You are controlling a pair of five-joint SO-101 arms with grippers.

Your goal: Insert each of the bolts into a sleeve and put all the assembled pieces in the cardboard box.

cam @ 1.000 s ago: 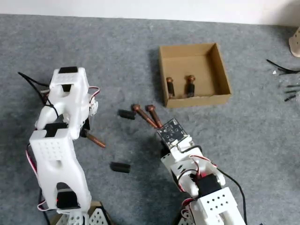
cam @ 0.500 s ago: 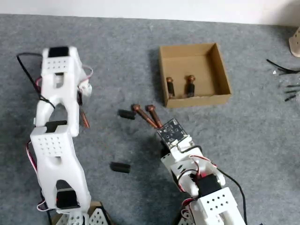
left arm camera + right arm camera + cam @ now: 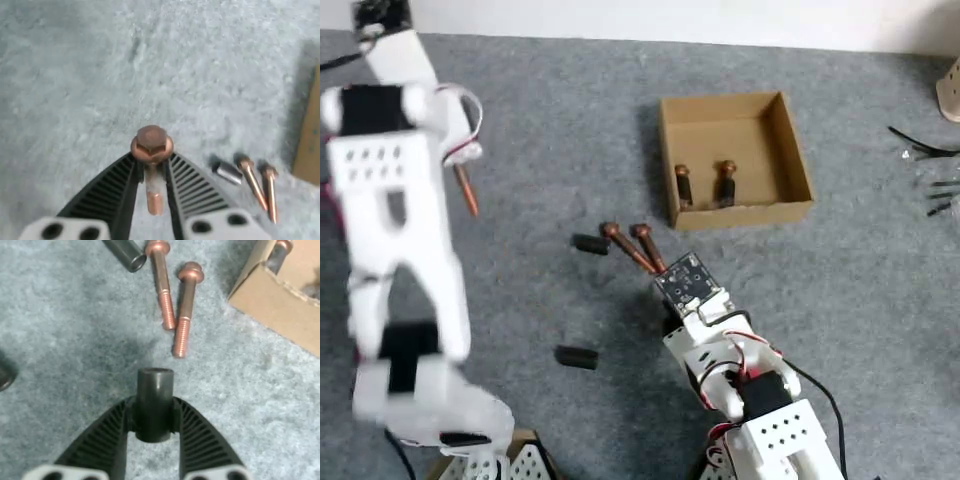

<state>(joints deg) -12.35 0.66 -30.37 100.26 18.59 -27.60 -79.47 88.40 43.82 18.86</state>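
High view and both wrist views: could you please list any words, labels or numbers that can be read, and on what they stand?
None can be read.
The cardboard box shows no print.
The circuit board on the right arm's wrist has marks too small to read.

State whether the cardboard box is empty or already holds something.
Not empty: the cardboard box holds a sleeved bolt and a second sleeved bolt, side by side against its near wall.

Grey felt table (image 3: 570, 120) carries cardboard box (image 3: 740, 213), 2 bolts (image 3: 625, 245), 2 sleeves (image 3: 590, 244).
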